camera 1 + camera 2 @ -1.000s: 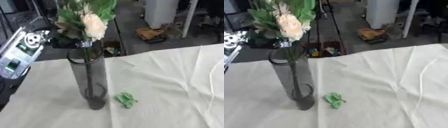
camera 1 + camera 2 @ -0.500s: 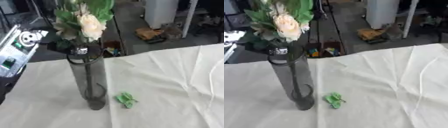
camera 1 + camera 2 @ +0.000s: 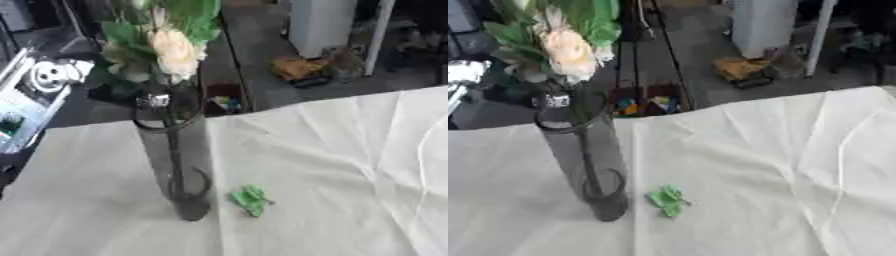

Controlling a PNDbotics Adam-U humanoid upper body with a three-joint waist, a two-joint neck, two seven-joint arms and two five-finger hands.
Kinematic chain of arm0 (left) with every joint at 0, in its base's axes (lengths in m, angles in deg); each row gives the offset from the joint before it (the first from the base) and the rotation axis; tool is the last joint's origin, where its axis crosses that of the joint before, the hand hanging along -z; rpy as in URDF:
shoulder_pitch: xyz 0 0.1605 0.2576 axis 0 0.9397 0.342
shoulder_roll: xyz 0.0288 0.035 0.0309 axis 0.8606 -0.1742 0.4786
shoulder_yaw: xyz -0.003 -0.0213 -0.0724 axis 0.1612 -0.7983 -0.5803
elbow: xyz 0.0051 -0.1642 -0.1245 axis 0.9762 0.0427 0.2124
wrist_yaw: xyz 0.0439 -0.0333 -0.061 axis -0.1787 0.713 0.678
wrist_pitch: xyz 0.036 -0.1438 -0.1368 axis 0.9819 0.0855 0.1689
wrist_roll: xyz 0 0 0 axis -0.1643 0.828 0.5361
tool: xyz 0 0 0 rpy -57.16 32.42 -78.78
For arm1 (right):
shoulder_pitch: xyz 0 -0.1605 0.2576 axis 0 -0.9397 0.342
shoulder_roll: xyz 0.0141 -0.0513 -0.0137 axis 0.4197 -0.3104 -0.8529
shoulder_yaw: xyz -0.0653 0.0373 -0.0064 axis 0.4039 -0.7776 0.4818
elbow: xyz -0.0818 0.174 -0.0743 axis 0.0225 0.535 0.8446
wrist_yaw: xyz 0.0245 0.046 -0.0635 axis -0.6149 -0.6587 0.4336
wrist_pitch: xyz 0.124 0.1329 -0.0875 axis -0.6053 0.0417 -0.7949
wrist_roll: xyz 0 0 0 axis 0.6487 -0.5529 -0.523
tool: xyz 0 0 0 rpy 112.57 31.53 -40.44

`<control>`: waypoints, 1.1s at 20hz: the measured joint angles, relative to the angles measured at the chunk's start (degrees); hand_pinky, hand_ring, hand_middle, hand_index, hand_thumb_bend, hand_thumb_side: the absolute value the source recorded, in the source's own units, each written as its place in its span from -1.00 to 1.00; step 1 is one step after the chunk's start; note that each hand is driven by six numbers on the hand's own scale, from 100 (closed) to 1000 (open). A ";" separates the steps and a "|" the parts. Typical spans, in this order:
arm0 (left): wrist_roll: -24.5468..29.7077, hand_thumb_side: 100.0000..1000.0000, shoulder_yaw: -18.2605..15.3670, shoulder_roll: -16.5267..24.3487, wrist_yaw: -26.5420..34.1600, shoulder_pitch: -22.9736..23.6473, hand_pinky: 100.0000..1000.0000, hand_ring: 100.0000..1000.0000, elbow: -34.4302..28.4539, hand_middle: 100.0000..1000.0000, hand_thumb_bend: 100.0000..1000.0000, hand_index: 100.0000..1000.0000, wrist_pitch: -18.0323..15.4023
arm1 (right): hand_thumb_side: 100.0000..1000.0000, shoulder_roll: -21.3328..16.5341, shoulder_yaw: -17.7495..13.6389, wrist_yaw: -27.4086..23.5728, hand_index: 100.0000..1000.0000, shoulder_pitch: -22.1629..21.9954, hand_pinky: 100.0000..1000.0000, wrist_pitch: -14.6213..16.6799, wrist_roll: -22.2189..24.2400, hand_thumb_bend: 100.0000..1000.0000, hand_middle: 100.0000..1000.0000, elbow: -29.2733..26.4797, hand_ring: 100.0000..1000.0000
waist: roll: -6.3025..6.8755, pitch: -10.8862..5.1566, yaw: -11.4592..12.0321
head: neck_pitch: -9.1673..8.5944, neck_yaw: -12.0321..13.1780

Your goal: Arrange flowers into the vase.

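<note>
A tall dark glass vase point(image 3: 182, 165) stands on the white cloth point(image 3: 332, 165), left of centre. A flower bunch point(image 3: 171, 47), with a cream rose and green leaves, sits above its rim, and the stem runs down inside the glass. My left hand point(image 3: 131, 92) shows as a dark shape with a silver part at the rim, behind the leaves, open beside the stem; most of it is hidden. A small green leaf piece point(image 3: 251, 199) lies on the cloth just right of the vase's foot. My right hand is out of sight.
My white and silver left arm shows at the left edge beside the table. Beyond the far table edge lie floor clutter point(image 3: 297, 67) and a white cabinet point(image 3: 319, 25). A raised fold in the cloth point(image 3: 429, 145) runs down the right side.
The flower bunch has drifted slightly left and leans a little more that way over the vase's mouth. The vase and the green piece have stayed put; the camera has shifted a little.
</note>
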 measured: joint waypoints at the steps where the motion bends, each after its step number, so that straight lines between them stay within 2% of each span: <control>1: 0.04 1.00 -0.02 0.21 0.51 0.02 0.97 1.00 0.02 1.00 -0.52 1.00 -0.08 | 0.76 -0.01 0.00 0.03 0.80 0.00 0.64 -0.10 -0.09 -1.00 -0.19 0.00 0.42 | 0.10 -0.02 0.02 | 0.00 -0.03; 2: 0.06 1.00 -0.05 0.40 1.21 0.05 0.97 1.00 0.04 1.00 -0.49 1.00 -0.14 | 0.76 -0.03 0.00 0.06 0.80 0.00 0.64 -0.15 -0.14 -1.00 -0.19 0.00 0.42 | 0.17 -0.04 0.03 | 0.01 -0.11; 3: 0.04 1.00 -0.07 0.51 2.09 0.15 1.00 1.00 0.14 1.00 -0.12 1.00 -0.20 | 0.76 -0.08 0.00 0.08 0.80 0.00 0.64 -0.21 -0.20 -1.00 -0.19 0.00 0.42 | 0.19 -0.11 0.03 | 0.01 -0.19; 5: -0.04 1.00 -0.09 0.75 4.10 0.29 1.00 1.00 0.52 1.00 0.01 1.00 -0.34 | 0.76 -0.18 0.00 0.09 0.80 0.00 0.64 -0.35 -0.35 -1.00 -0.19 0.00 0.42 | 0.20 -0.20 0.03 | 0.01 -0.23; 9: -0.06 1.00 -0.27 1.47 5.32 0.44 1.00 1.00 1.00 1.00 0.00 1.00 -0.37 | 0.77 -0.45 -0.01 0.09 0.80 0.00 0.65 -0.58 -0.57 -1.00 -0.20 0.00 0.42 | 0.32 -0.23 -0.05 | 0.01 -0.24; 12: 0.00 1.00 -0.29 1.55 5.32 0.74 1.00 1.00 1.10 1.00 -0.09 1.00 -0.59 | 0.77 -0.46 -0.01 0.09 0.80 0.00 0.65 -0.89 -0.80 -1.00 -0.20 0.00 0.43 | 0.37 -0.35 -0.11 | 0.01 -0.25; 14: -0.02 1.00 -0.28 1.99 5.32 0.82 1.00 1.00 1.22 1.00 -0.20 1.00 -1.02 | 0.77 -0.46 -0.01 0.09 0.80 0.00 0.65 -1.11 -0.86 -1.00 -0.20 0.00 0.43 | 0.42 -0.38 -0.14 | 0.02 -0.25; 15: 0.00 0.97 -0.27 2.19 5.32 0.87 1.00 1.00 1.39 1.00 -0.32 1.00 -1.26 | 0.77 -0.46 -0.01 0.09 0.80 0.00 0.65 -1.21 -0.93 -1.00 -0.20 0.00 0.42 | 0.47 -0.41 -0.14 | 0.02 -0.25; 17: 0.01 0.92 -0.27 2.53 5.19 0.99 1.00 1.00 1.54 1.00 -0.39 1.00 -1.65 | 0.77 -0.46 -0.02 0.09 0.80 0.00 0.65 -1.28 -1.00 -1.00 -0.20 0.00 0.42 | 0.52 -0.47 -0.14 | 0.02 -0.25; 22: -0.05 0.92 -0.27 2.60 3.68 1.31 1.00 1.00 2.15 1.00 -0.33 1.00 -1.87 | 0.78 -0.47 -0.02 0.09 0.80 -0.02 0.65 -1.34 -0.96 -1.00 -0.20 0.00 0.43 | 0.52 -0.50 -0.22 | 0.02 -0.25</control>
